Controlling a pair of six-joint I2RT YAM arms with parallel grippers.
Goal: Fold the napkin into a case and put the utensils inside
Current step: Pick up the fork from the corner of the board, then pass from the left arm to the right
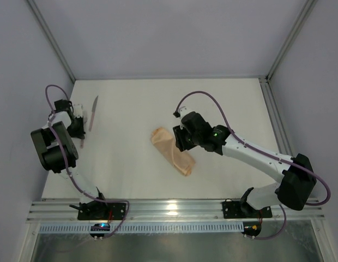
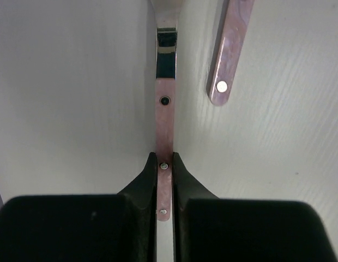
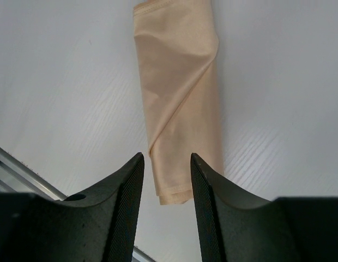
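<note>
Left tool [image 2: 165, 164] pinches the pink handle of one utensil [image 2: 164, 125], with a second utensil [image 2: 229, 54] lying just ahead to its right. Right tool [image 3: 166, 164] hangs spread over the near end of the case [image 3: 180, 93]. Loading step, I'd say: next, lift that piece and steer it into the case mouth.

The left arm [image 1: 52, 148] and right arm [image 1: 251, 155] have white links between bulky black joint housings, each trailed by a looping purple cable [image 1: 200, 92]. A small green light [image 1: 215, 132] glows on the right one, mid-frame. The right gripper [image 3: 166, 159] has matte black fingers [image 3: 125, 202] with finely ribbed faces
</note>
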